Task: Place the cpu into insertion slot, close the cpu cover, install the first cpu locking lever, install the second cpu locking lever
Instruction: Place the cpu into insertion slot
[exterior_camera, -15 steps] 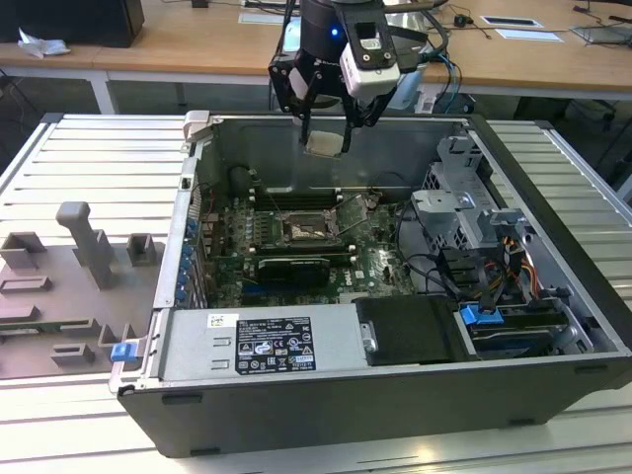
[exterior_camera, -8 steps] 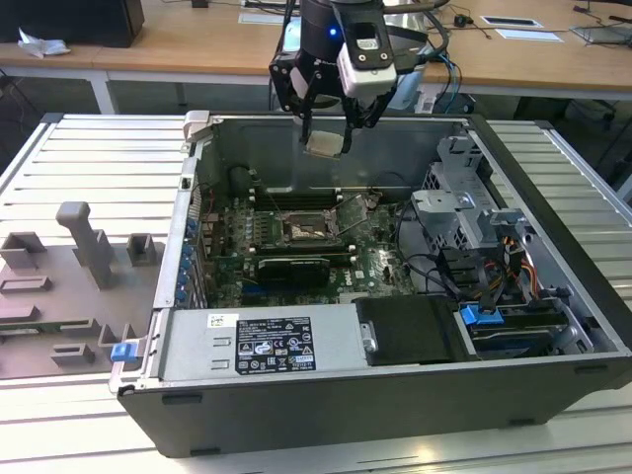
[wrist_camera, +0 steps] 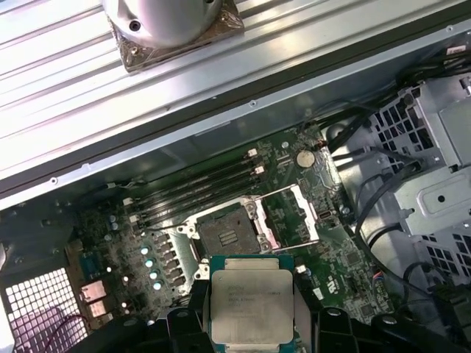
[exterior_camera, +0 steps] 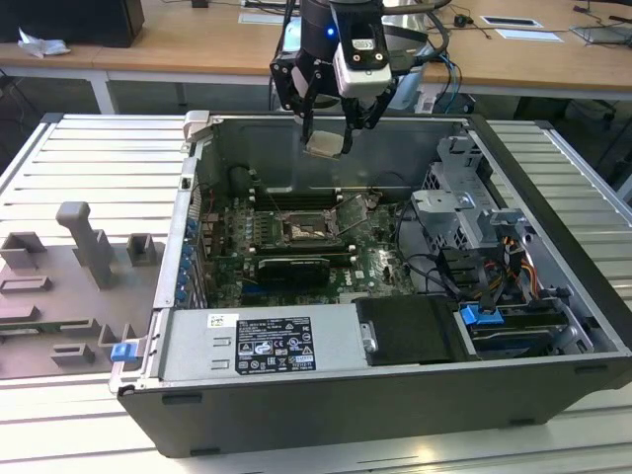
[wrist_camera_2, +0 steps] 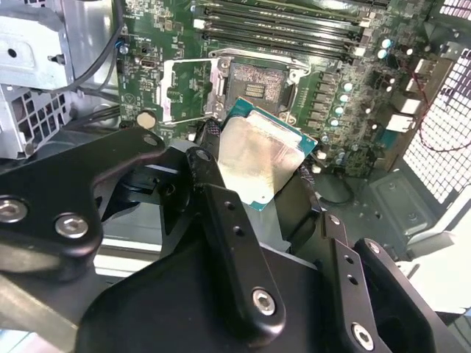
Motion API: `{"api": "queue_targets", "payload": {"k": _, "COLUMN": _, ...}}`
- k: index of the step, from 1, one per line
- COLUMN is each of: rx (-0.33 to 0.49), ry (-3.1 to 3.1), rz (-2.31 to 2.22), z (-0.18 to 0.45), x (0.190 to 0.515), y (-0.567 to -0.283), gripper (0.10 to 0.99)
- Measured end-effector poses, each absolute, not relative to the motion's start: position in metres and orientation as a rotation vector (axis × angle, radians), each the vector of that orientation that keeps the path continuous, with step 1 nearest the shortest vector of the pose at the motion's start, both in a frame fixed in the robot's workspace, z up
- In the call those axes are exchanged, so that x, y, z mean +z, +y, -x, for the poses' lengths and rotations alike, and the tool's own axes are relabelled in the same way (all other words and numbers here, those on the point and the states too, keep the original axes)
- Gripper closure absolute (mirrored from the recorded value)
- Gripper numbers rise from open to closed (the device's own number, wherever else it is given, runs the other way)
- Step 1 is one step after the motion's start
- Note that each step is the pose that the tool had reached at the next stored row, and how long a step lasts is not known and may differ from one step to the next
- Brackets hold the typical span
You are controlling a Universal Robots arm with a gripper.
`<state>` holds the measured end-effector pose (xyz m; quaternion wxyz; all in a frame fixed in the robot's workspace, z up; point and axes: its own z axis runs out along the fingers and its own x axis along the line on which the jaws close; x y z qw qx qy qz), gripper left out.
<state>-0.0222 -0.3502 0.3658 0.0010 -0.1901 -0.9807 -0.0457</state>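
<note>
Cpu [wrist_camera: 250,305] clamped in the gripper [exterior_camera: 327,141], jaws snug on it, above the case [exterior_camera: 326,420]. Slot [wrist_camera: 227,234] inside uncovered, cover [wrist_camera: 291,217] up.

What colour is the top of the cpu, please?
The small flat square cpu has a silvery-grey metal top, best seen in the first wrist view.

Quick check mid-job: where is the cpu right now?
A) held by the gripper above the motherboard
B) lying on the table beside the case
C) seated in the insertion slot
A: the gripper holds the cpu in the air, while the insertion slot below sits bare, its cpu cover open.
</note>
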Motion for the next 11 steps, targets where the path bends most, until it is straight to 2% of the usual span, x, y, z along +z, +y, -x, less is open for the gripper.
{"api": "queue_targets", "payload": {"k": 11, "rx": -0.144, "ry": -3.062, "rz": 0.693, "z": 0.0222, "x": 0.3657, "y": -0.3502, "gripper": 0.545}}
